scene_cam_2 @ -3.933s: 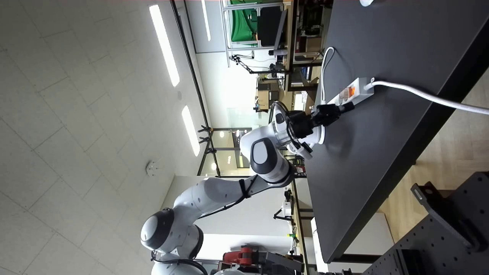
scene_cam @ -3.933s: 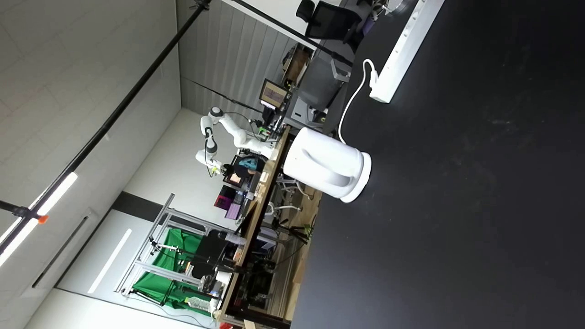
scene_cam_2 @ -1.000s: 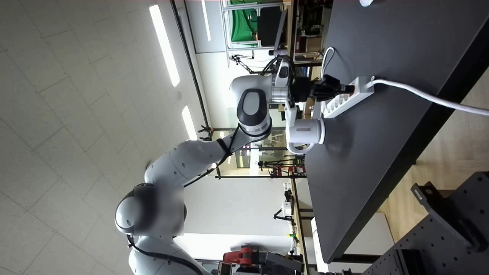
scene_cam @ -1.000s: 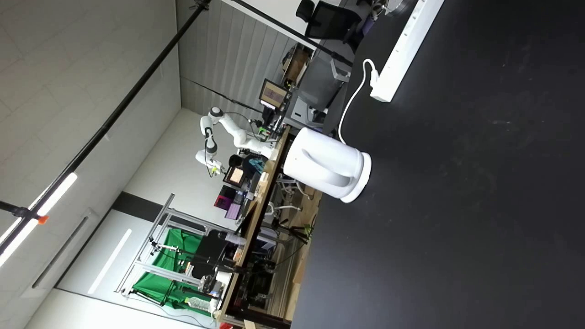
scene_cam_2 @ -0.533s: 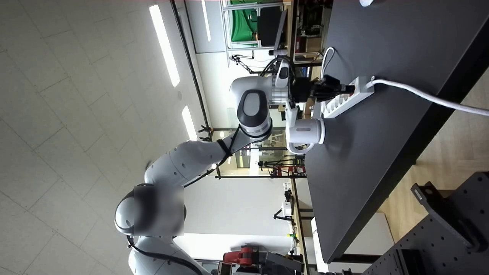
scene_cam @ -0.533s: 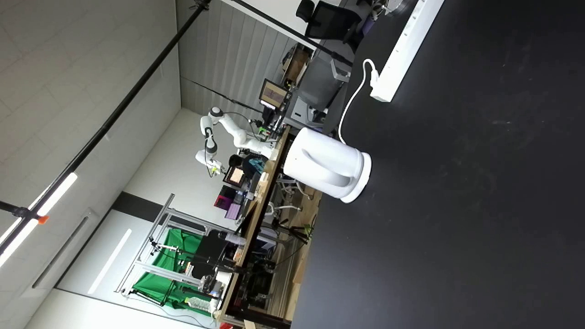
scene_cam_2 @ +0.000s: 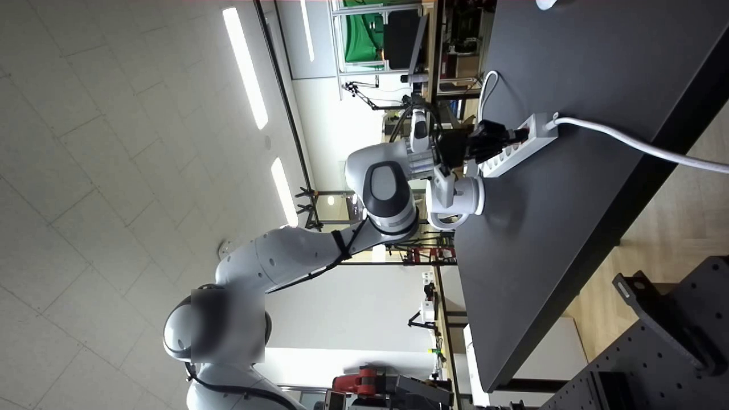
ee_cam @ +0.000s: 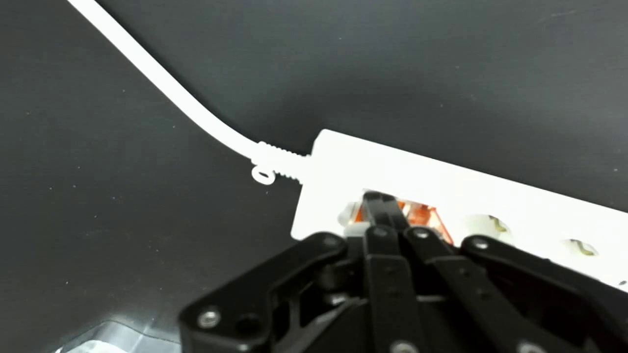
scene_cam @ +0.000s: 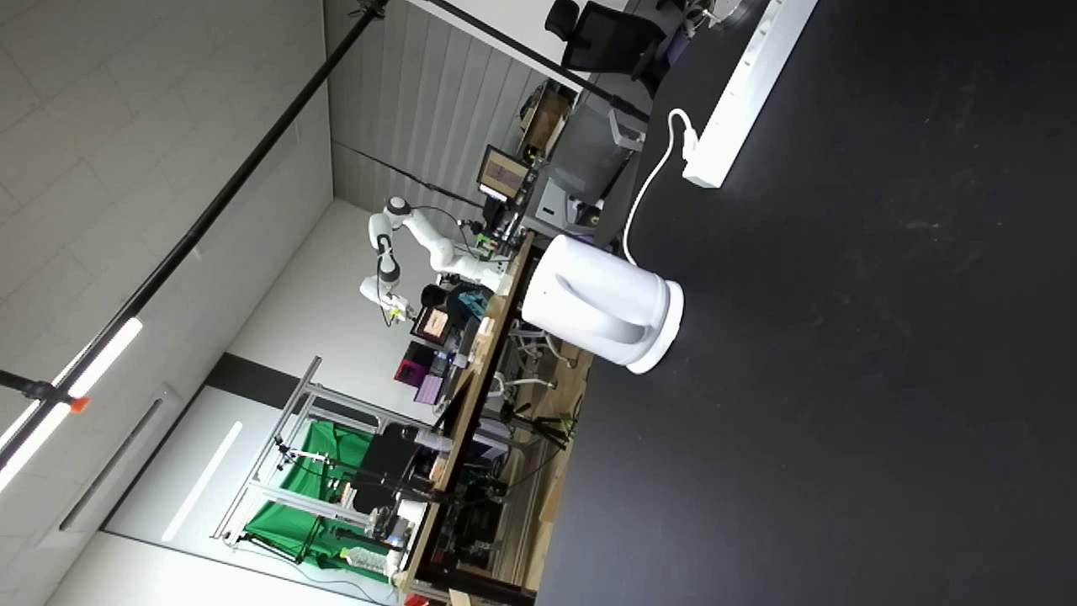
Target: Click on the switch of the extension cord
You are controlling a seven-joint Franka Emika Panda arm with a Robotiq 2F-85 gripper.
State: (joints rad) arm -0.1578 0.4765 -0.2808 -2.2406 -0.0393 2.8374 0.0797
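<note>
Looking down from the wrist, we see the gripper (ee_cam: 381, 198) with its two black fingers (ee_cam: 374, 207) pressed close together, and the tips are right over the orange switch (ee_cam: 419, 214) of the extension cord (ee_cam: 456, 191). We can see orange on both sides of the tips, but we cannot tell if they touch the switch or push it. The extension cord is a long white bar lying on the black table (scene_cam: 799, 421), and its switch is near one end, with round plug holes (ee_cam: 478, 225) next to it in a row. A thick white cable (ee_cam: 169, 88) comes out of that same end, and in an exterior view we see the cable (scene_cam_2: 632, 140) go over the edge of the table. In the bottom left corner of the wrist view, something clear and shiny (ee_cam: 122, 336) peeks in, and we cannot tell what it is. In both exterior views we find a white kettle (scene_cam: 589, 299) standing on the table near the other end of the bar, but apart from it. A thin white wire (scene_cam: 671, 139) loops from a plug (scene_cam: 690, 146) at that end and goes out of sight by the kettle. In an exterior view we see the big robot arm (scene_cam_2: 307, 247) reach across to the bar, and one part of it looks all blurry. Way at the back of the room we spot another white robot arm (scene_cam: 436, 244) and a big green cloth (scene_cam: 278, 526)
</note>
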